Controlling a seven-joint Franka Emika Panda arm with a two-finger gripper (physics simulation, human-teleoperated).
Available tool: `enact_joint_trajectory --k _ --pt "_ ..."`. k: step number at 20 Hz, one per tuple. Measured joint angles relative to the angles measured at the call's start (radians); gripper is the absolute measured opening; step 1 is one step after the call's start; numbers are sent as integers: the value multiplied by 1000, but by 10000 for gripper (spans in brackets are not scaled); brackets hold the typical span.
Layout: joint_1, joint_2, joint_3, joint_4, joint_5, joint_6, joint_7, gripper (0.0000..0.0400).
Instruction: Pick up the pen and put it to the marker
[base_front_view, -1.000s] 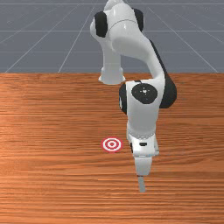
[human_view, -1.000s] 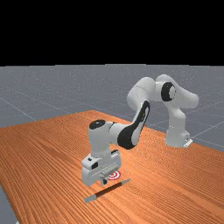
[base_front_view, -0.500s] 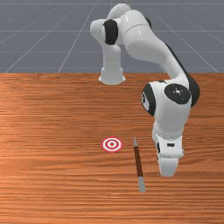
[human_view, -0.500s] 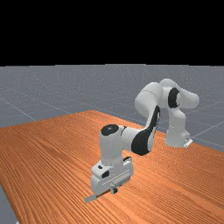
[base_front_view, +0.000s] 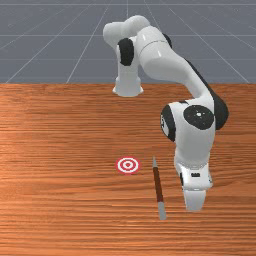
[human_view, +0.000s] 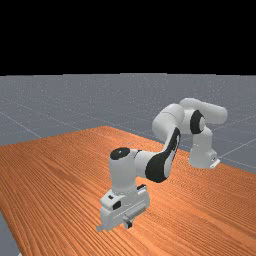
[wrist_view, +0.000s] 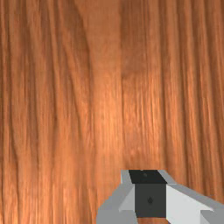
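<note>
My gripper (base_front_view: 194, 199) is at the front view's right of the pen (base_front_view: 158, 186), a short way apart in that view. The pen has a brown middle, a grey pointed tip toward the arm's base and a light grey butt. Left of the tip is the round red-and-white marker (base_front_view: 127, 165), flat on the wood. In the far view the hand (human_view: 122, 210) hides most of the pen, with a bit of its grey end (human_view: 99, 228) showing beside the hand's lower left. In the wrist view the gripper (wrist_view: 149, 192) is shut with bare wood beyond it.
The orange-brown table (base_front_view: 65, 150) extends around the pen and marker. The arm's base (base_front_view: 128, 85) stands at the table's far edge in the front view, and the arm reaches forward along that view's right side.
From above the pen, my hand has moved to the front view's right, uncovering the pen there, then a little toward that view's bottom. Pen and marker have stayed put.
</note>
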Motion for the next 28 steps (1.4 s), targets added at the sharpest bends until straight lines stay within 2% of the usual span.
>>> enact_joint_trajectory --k 1,3,4,5,7,8,12,16,28 --pt "-2 41 6 43 5 3 -7 0" --pt "-4 36 8 30 7 5 -10 0" --pt "11 45 -17 56 -10 -21 34 0" --pt "12 68 -16 86 -12 -28 27 0" --pt "8 26 -18 -21 -17 51 13 0" --pt "0 46 -12 23 -21 3 -37 0" --pt "-77 -42 -8 -139 -37 71 -189 0" --pt "-138 -75 -18 -197 -32 97 -222 0" --pt "-216 -86 -25 -216 -37 103 -326 0"
